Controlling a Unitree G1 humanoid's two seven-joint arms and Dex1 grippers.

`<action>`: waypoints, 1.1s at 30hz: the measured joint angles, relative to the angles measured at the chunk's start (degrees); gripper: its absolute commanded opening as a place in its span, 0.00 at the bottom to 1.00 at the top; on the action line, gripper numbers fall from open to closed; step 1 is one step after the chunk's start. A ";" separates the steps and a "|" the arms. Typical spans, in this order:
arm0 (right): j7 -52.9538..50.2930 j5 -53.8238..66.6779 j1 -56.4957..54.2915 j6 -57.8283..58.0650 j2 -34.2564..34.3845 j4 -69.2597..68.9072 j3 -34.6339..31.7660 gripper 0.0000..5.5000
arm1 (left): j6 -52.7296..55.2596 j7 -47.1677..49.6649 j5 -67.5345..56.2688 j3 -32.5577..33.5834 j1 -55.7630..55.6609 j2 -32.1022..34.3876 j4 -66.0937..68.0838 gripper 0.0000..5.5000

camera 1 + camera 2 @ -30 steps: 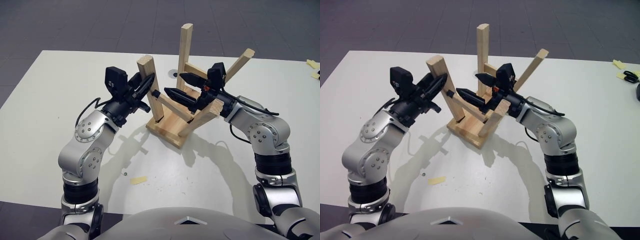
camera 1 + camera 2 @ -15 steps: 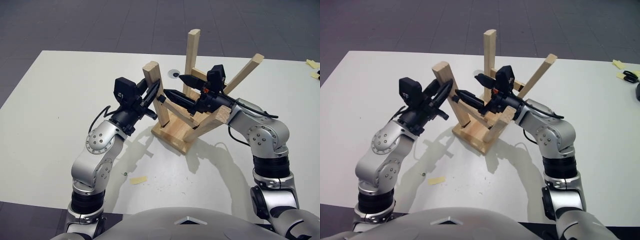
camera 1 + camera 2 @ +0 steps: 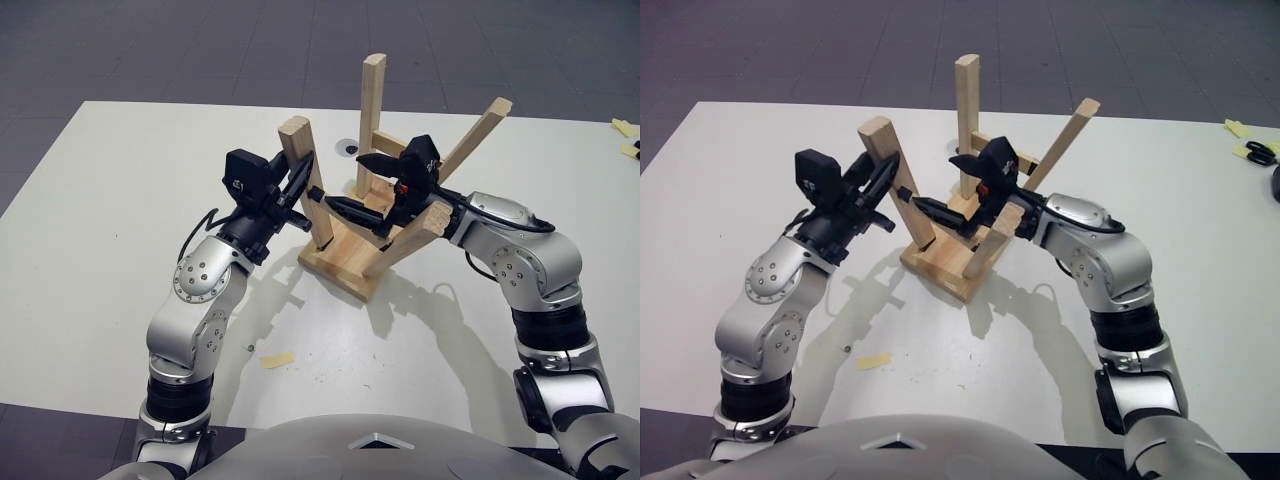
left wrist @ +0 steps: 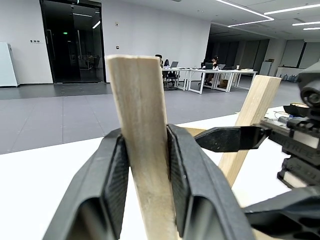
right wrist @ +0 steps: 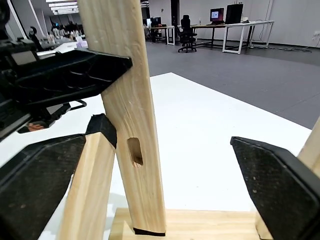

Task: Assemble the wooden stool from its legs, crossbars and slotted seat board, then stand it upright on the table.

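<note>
Stool (image 3: pixel 340 265) stands upside down on the white table (image 3: pixel 120 200): the seat board (image 3: pixel 940 272) lies flat on the surface and four legs rise from its corners.

From my station I see the left pincer (image 3: pixel 308 180) clenched on the left leg (image 3: pixel 296 135), the one at the seat board's left corner. Its two fingers (image 4: pixel 112 175) press that leg from opposite sides, well over halfway up from the seat board. The leg leans a little away from the seat board's middle.

The right pincer (image 3: pixel 348 182) hangs above the seat board, released and spread wide, grasping nothing. One finger (image 5: pixel 280 175) points near the far leg (image 3: pixel 372 90). The other sits well above the seat board and close to the left leg. In the right wrist view the left leg shows a small slot (image 5: pixel 134 151) cut not far above the seat board.

The right leg (image 3: pixel 480 125) slants outward from the seat board, and a crossbar (image 3: pixel 388 145) joins it to the far leg. The near leg (image 3: pixel 395 250) also slants, partly covering the right arm.

A tape scrap (image 3: pixel 277 359) lies on the table on the seat board's near side, well apart from it.
</note>
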 measured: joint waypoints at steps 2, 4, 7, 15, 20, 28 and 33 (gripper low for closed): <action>0.23 -0.72 -0.37 -0.51 -0.07 0.30 0.22 0.98 | -1.25 0.40 0.96 -0.31 0.76 -0.30 0.01 0.18; 0.12 -1.37 -0.42 -0.78 -0.07 0.54 0.17 0.98 | -2.82 1.06 2.01 -0.70 2.06 -0.89 0.02 0.19; -0.49 -2.08 -0.31 -0.72 -0.08 0.91 -0.23 0.98 | -5.06 2.00 3.02 -1.02 3.73 -1.06 -0.01 0.19; -1.57 -0.04 0.52 1.71 1.67 0.76 -2.54 0.98 | -6.80 2.61 4.14 -2.11 6.00 -1.10 -0.95 0.19; -0.99 4.54 0.24 3.30 3.98 0.65 -5.52 0.98 | -7.55 3.71 4.15 -1.90 6.51 -1.81 -0.68 0.19; 5.38 1.77 -4.05 2.33 2.70 3.88 -1.29 0.98 | -10.61 4.11 5.19 -1.86 8.47 -1.36 -0.58 0.19; 8.13 -1.99 -7.06 0.01 2.94 7.20 2.69 0.98 | -11.14 3.91 5.27 -1.79 7.83 -0.90 -0.23 0.19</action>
